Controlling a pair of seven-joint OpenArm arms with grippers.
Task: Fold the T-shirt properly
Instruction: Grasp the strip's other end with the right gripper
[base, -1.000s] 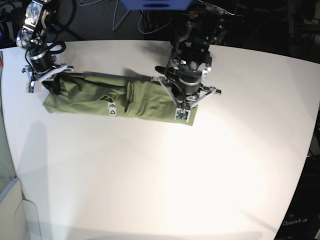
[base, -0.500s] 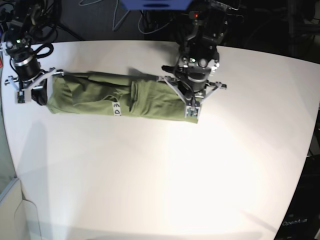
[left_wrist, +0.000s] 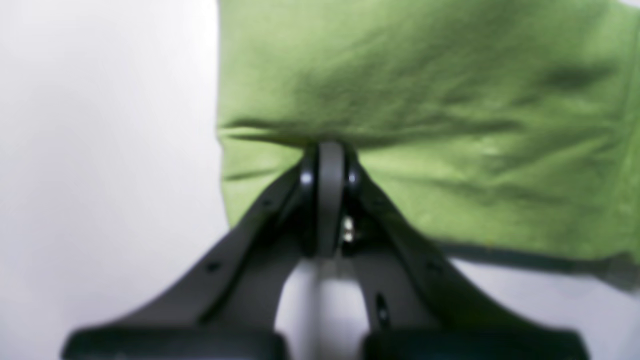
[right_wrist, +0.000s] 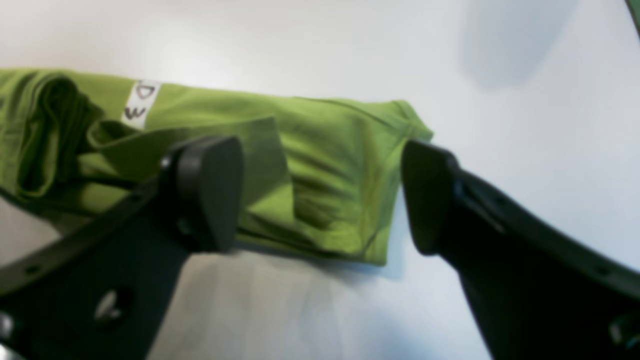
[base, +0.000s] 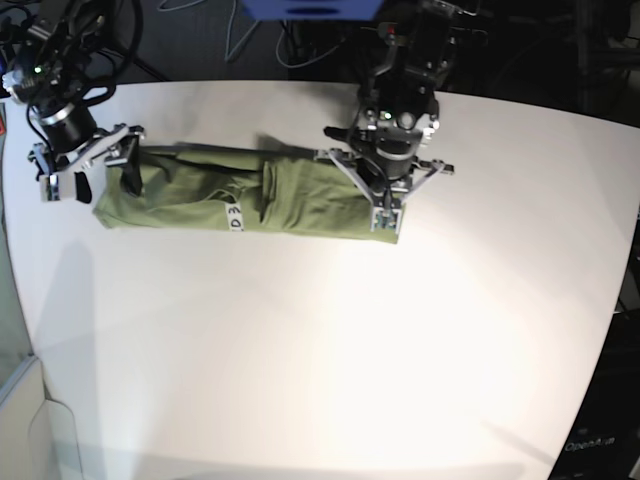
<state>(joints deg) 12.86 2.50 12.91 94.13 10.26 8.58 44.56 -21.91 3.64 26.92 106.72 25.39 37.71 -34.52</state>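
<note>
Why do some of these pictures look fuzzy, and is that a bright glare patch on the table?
Both wrist views are soft; the left gripper is blurred. In the base view, glare whitens the table below the sharper T-shirt.

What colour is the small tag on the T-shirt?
White with dark handwritten marks; the tag on the T-shirt shows best in the right wrist view.

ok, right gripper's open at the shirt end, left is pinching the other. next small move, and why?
Probably bring the open right gripper back down onto the shirt end below it and close. The shirt lies as a long strip on the table, the left gripper is shut on its far end, and the right holds nothing, so folding end to end likely needs that second grip first.
</note>
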